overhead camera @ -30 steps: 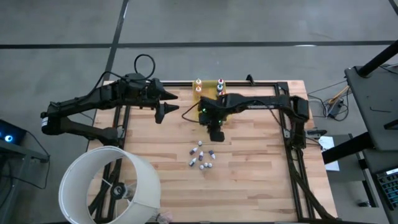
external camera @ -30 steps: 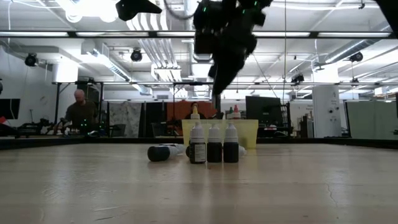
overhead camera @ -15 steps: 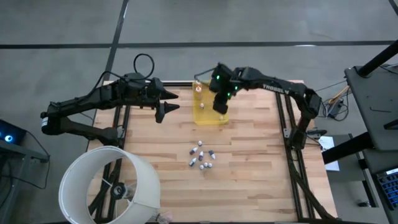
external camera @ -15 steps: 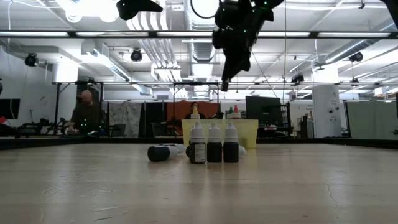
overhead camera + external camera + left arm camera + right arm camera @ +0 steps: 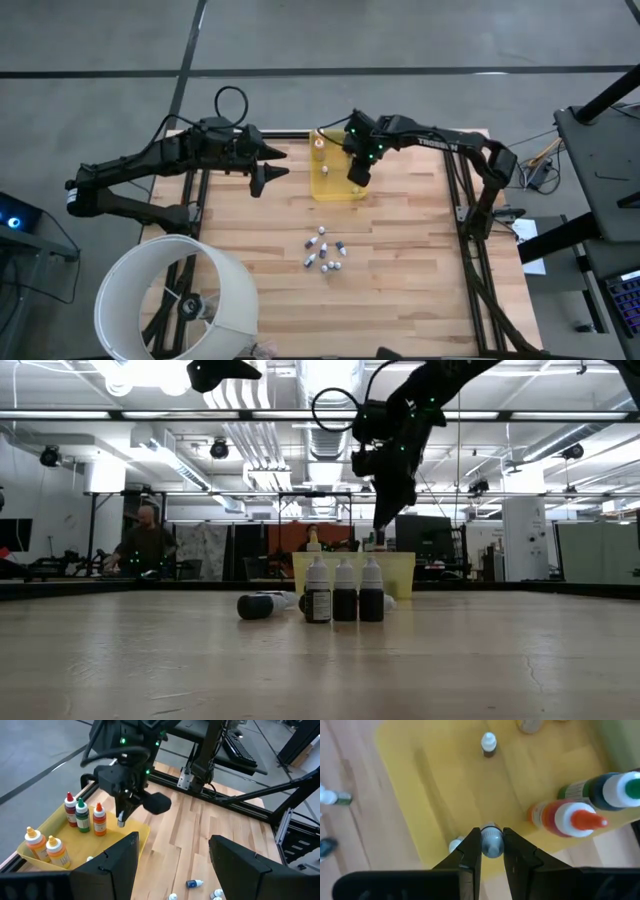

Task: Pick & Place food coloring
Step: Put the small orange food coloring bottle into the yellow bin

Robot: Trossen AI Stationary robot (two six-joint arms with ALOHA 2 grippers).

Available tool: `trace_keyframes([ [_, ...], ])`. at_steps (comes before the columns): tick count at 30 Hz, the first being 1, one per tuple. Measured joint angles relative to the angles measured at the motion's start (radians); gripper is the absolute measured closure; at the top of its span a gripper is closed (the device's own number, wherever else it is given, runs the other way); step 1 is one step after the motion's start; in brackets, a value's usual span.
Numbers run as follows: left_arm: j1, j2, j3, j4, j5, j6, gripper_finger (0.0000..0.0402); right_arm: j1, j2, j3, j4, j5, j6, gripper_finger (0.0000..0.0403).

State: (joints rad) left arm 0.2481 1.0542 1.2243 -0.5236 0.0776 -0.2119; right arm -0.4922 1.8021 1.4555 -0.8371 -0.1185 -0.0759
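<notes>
My right gripper [image 5: 357, 177] hangs over the translucent yellow tray [image 5: 330, 186] at the table's far edge, shut on one tiny food coloring bottle [image 5: 492, 842]. Several more tiny bottles [image 5: 325, 252] sit in a cluster on the table's middle; in the low view three of them stand upright [image 5: 344, 592] and one lies on its side [image 5: 255, 605]. A small bottle [image 5: 489, 744] stands in the tray. My left gripper [image 5: 262, 168] waits open above the table's far left, with nothing between its fingers. My right gripper pinches the tiny bottle by its sides [image 5: 492, 851] between its two fingertips [image 5: 472, 845]. The fingers come from above, slanting down. The bottle [image 5: 120, 823] sticks out below the fingertips, lifted clear above the tray's floor.
Larger bottles with orange [image 5: 570, 817], green [image 5: 607, 790] and red caps stand in the tray's far part, close to my right gripper. Two orange bottles [image 5: 47, 847] stand at the tray's other end. A white lampshade-like ring [image 5: 175, 298] stands at the table's near left corner.
My right gripper has carried the tiny bottle from above the table's middle, near the cluster, toward the far edge until it hangs over the yellow tray. It has rolled about its own line on the way and has stayed shut on the bottle.
</notes>
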Motion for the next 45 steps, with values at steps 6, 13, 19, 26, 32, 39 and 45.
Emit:
trace_keyframes([
  [6,0.0,0.0,0.0,0.0,-0.009,0.0,0.0189,-0.004,0.0,-0.052,0.036,0.016,0.029,0.0353],
  [13,0.001,0.0,-0.001,0.0,-0.014,-0.001,0.0189,-0.003,0.001,-0.098,0.075,0.014,0.055,0.0351],
  [19,0.0,0.0,-0.001,0.0,-0.016,-0.001,0.0189,-0.003,0.001,-0.131,0.155,0.014,0.103,0.0348],
  [26,0.0,0.0,-0.001,0.0,-0.017,0.0,0.0189,-0.003,0.001,-0.151,0.167,0.013,0.103,0.0347],
  [32,0.0,0.0,-0.002,0.0,-0.019,0.001,0.0189,-0.003,0.008,-0.151,0.175,0.013,0.103,0.0347],
  [39,0.0,0.0,-0.002,0.0,-0.019,-0.003,0.0189,-0.003,0.061,-0.119,0.17,0.014,0.113,0.0346],
  [45,0.0,0.0,-0.002,0.0,-0.019,-0.004,0.0189,-0.007,0.061,-0.119,0.158,0.051,0.102,0.0346],
])
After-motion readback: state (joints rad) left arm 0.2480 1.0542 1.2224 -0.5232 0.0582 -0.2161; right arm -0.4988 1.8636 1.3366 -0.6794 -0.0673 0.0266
